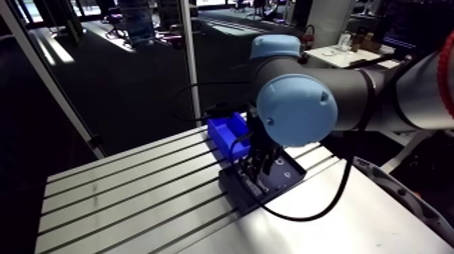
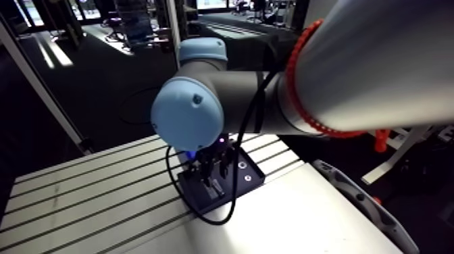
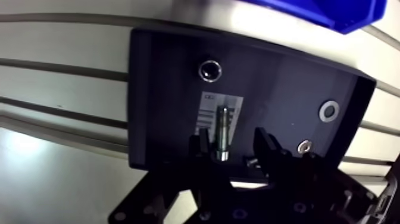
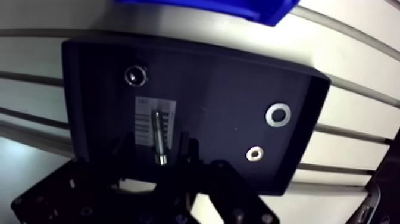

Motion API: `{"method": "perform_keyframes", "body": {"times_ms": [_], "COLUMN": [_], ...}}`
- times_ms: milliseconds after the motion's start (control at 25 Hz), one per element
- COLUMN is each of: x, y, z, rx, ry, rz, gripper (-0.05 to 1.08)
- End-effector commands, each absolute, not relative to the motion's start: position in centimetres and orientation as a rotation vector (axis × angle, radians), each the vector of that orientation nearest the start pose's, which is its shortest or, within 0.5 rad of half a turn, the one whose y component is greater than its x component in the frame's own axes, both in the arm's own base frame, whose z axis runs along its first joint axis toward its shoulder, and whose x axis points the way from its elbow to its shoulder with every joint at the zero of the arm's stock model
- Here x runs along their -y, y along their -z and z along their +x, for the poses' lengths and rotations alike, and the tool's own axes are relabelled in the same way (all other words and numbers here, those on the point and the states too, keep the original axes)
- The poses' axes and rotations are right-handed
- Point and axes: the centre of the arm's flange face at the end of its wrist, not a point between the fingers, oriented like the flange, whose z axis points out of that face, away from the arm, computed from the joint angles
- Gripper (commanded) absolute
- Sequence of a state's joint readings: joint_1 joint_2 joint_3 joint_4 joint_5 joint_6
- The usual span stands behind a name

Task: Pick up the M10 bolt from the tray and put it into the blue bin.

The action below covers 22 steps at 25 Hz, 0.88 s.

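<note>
While the end effector [image 3: 234, 150] hangs low over the black tray [image 3: 161, 95], we read the step in hand as the grasp approach, with the lift not yet begun. The M10 bolt [image 3: 222, 128] lies flat in the tray on a white printed label [image 3: 237, 110]. Its shank points away from the wrist toward the blue bin [image 3: 333, 12], head end nearest the wrist.

The wrist view has the two fingers [image 3: 269, 146] spread wide, one on each side of the bolt's head end, so we call it unclosed and holding nothing. One finger sits closer to the bolt than the other. It looks just off the metal, but the angle is too poor for us to rule out contact.

Other parts share the tray:
- a dark round nut [image 3: 209, 70] ahead of the bolt
- a flat washer [image 3: 328, 111] well off to the side
- a smaller ring [image 3: 304, 145] near that washer, just beside one finger

The blue bin sits past the tray's far edge on the slotted surface [image 3: 59, 50], close by.

In our judgement the next move is to centre the fingers on the bolt, drop a touch, and close squarely across it. A round shank on a smooth label could roll or slip out of a lopsided pinch. After that comes a straight lift clear of the tray wall, a short carry ahead to the bin, and release over its opening. We put the task early: bolt in the tray, nothing gripped.
</note>
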<state>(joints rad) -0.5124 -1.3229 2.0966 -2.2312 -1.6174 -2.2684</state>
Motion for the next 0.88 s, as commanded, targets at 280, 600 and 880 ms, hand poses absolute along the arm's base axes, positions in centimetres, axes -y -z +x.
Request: {"method": "perform_keyframes", "body": {"times_ms": [280, 600, 880], "x": [-11.7, -11.7, -11.9], "y": [-17.9, -17.6, -17.5], "z": [-47.0, -47.1, -47.0], "rx": [-2.987, -2.982, -2.983], "ry": [0.061, 0.069, 0.069], "rz": [-0.286, -0.288, -0.281], "gripper": [0.5, 0.53, 0.57]}}
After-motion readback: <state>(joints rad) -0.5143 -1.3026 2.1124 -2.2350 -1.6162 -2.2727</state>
